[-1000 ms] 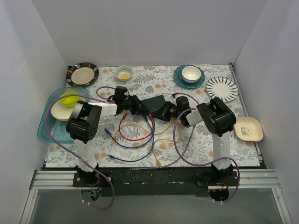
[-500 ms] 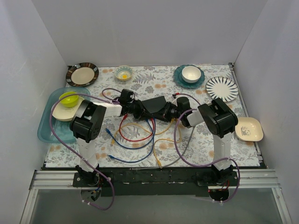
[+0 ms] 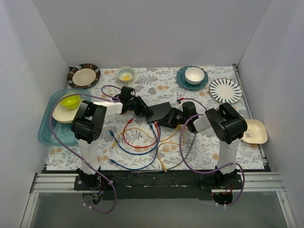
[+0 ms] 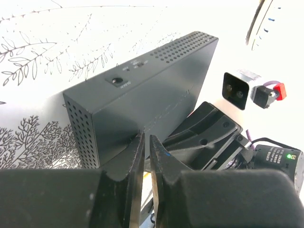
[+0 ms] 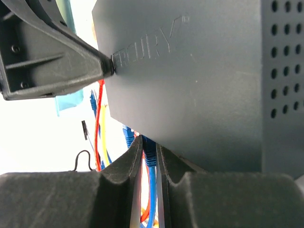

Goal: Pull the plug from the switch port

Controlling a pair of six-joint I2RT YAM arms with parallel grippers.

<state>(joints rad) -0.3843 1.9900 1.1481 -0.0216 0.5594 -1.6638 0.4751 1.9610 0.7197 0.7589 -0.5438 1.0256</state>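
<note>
The switch (image 3: 163, 110) is a flat black box, held tilted off the mat between my two arms. It also shows in the left wrist view (image 4: 142, 90) and in the right wrist view (image 5: 199, 80). My left gripper (image 3: 148, 111) is shut, its fingertips pressed against the switch's broad face. My right gripper (image 3: 170, 118) is shut on a blue plug (image 5: 149, 156) that sits in a port on the switch's near edge. Red, blue and yellow cables (image 3: 137, 142) trail from that edge over the mat.
A teal tray (image 3: 47, 130) with a plate and a green bowl (image 3: 70, 100) lies at the left. Plates and bowls stand along the back (image 3: 192, 76) and the right edge (image 3: 252, 131). A grey cable (image 3: 187, 152) loops toward the front.
The right gripper and the switch have shifted to the right and a little toward the front. The cables dragged along with them.
</note>
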